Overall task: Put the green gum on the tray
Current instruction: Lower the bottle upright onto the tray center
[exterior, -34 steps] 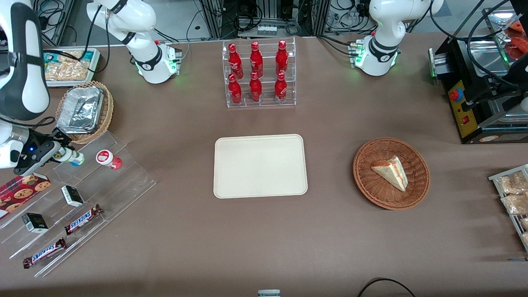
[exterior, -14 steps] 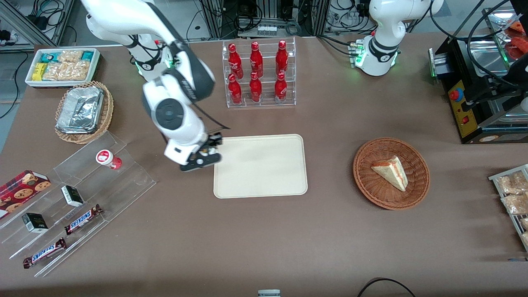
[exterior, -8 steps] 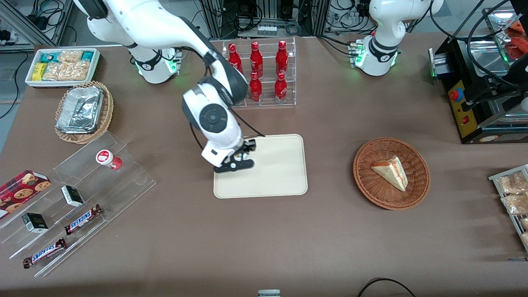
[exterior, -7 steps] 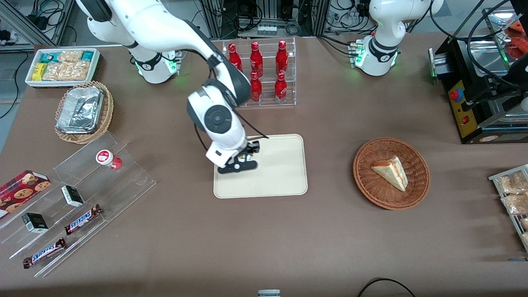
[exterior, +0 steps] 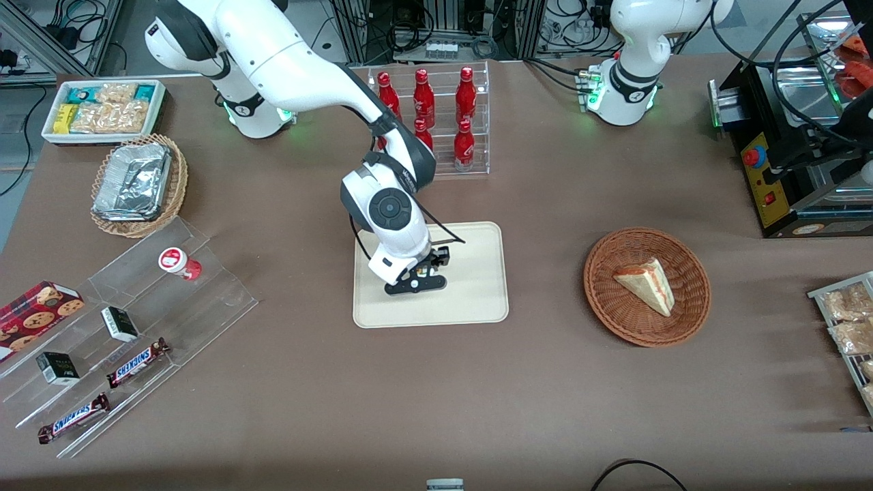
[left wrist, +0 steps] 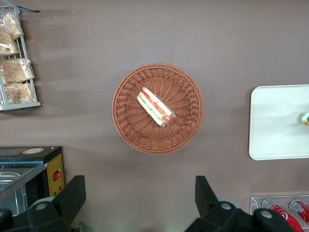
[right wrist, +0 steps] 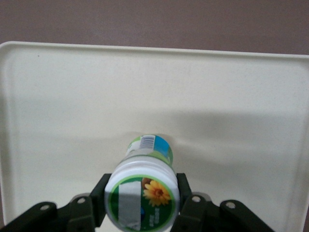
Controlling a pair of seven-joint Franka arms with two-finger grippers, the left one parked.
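The green gum (right wrist: 143,199), a small white bottle with a green-and-white flower lid, stands upright between the fingers (right wrist: 98,199) of my right gripper (right wrist: 141,200), which is shut on its lid end. Its base is down at the cream tray (right wrist: 227,92); I cannot tell whether it touches. In the front view the gripper (exterior: 416,278) hangs over the tray (exterior: 474,273), near its middle, and the arm hides the gum. The left wrist view catches a sliver of the gum (left wrist: 305,118) over the tray (left wrist: 275,121).
A red-lidded small bottle (exterior: 179,262) lies on the clear stepped stand (exterior: 204,300) toward the working arm's end. A rack of red bottles (exterior: 436,136) stands farther from the camera than the tray. A wicker basket (exterior: 689,320) with a sandwich lies toward the parked arm's end.
My gripper carried the green gum from the stepped stand across the table and onto the tray area, moving from the tray's edge toward its middle and lowering.
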